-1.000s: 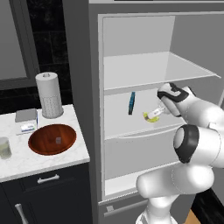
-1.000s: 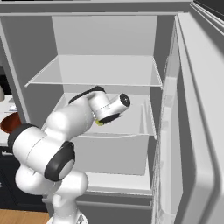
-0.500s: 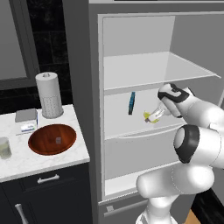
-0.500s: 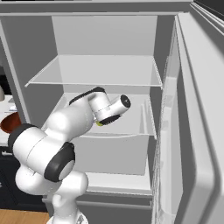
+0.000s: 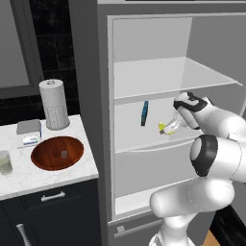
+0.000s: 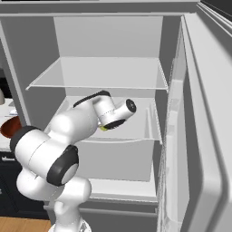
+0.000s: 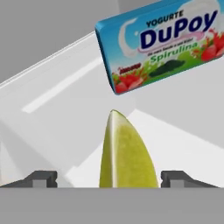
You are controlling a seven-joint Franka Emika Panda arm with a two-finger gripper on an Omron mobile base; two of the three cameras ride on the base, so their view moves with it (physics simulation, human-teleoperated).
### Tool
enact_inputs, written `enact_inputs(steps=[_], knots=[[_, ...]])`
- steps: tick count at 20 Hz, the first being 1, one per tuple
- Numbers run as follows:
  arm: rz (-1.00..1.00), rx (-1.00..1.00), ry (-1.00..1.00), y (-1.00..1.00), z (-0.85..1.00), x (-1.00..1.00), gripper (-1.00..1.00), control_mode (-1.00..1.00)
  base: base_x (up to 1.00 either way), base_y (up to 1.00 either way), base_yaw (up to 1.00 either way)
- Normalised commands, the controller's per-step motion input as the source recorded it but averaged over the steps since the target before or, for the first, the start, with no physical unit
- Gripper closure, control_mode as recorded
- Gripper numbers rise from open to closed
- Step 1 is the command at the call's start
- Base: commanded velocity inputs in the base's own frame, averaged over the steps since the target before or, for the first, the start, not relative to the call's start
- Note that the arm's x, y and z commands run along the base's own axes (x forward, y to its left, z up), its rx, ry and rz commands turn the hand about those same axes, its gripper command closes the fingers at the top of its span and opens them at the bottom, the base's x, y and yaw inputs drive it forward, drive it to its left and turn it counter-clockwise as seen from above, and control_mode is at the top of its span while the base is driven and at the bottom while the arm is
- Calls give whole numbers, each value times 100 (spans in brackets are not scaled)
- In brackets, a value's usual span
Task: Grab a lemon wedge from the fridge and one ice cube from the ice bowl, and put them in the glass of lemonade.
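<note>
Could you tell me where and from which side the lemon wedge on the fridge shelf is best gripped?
Probably across the lemon wedge at its thick middle, coming straight on: its narrow ridge already lies between the gripper tips, flat flanks facing each finger.

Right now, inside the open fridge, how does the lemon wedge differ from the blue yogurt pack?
The lemon wedge is plain yellow-green and tapers to a point; the yogurt pack is blue, flat-sided and printed. The wedge sits between the tool's fingertips; the pack stands farther back, untouched. In the left base view both share the middle shelf.
</note>
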Motion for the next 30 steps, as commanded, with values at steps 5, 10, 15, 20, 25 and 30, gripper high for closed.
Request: enact_inputs(steps=[5,10,15,20,25,30], knots=[[-1,0,-7,0,-21,0,-100,-100,0,0,0],[0,0,-1,1,-3,0,100,-100,0,0,0],[0,0,0,0,0,-3,100,-100,0,0,0],[0,0,-1,0,0,-6,100,-100,0,0,0],[-1,0,0,0,10,-10,100,-100,0,0,0],[-11,0,0,0,53,-37,100,-100,0,0,0]])
